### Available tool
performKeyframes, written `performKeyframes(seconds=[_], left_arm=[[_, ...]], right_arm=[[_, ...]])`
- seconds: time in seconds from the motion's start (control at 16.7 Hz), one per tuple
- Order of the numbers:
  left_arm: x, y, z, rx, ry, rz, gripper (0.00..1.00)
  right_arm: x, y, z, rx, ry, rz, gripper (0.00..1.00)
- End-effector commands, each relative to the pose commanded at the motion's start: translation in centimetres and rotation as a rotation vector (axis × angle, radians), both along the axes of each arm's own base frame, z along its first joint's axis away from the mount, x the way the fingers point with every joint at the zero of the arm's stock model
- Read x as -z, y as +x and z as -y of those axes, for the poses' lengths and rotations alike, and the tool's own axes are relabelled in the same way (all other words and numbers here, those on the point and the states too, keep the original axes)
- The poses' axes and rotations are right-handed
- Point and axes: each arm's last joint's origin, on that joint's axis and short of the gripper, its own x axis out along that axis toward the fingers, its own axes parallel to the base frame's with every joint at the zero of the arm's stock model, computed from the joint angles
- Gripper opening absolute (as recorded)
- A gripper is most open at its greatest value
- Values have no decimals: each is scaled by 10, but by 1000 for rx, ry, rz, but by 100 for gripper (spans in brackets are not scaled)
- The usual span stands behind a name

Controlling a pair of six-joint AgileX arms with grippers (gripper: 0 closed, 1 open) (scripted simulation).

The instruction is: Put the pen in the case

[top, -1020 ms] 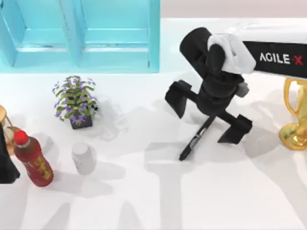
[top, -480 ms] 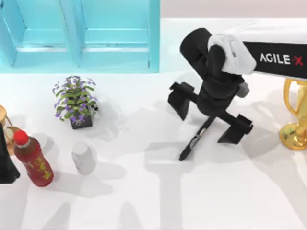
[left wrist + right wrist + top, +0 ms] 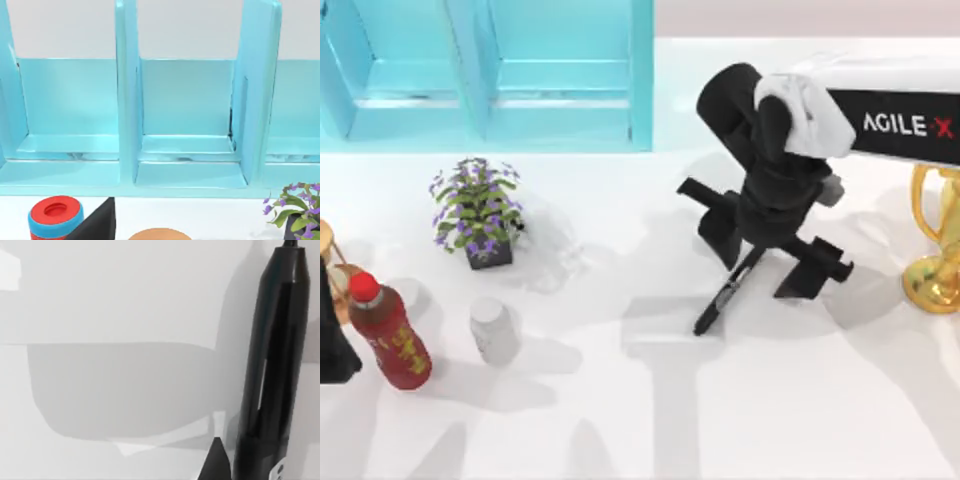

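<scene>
Top view: right end effector [image 3: 763, 256], seemingly open, astride pen [image 3: 725, 296].

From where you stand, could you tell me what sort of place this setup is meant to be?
Probably a rendered desk or study tabletop rather than a real room: a turquoise compartmented case at the back, a black pen lying under the right gripper, and a small potted plant and gold trophy as ornaments.

Glossy black pen [image 3: 725, 296], glossy turquoise case [image 3: 490, 75], shiny gold trophy [image 3: 932, 245], smooth white table [image 3: 720, 420]
</scene>
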Motion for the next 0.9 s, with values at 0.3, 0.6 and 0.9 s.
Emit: performKeyframes(seconds=[0.3, 0.6, 0.9], left_arm=[[0, 0, 0, 0, 0, 0, 100], [0, 0, 0, 0, 0, 0, 100], [0, 0, 0, 0, 0, 0, 100]], right_arm=[[0, 0, 0, 0, 0, 0, 0], [-30, -5, 8, -28, -33, 12, 0], [-63, -1, 5, -21, -27, 21, 0]])
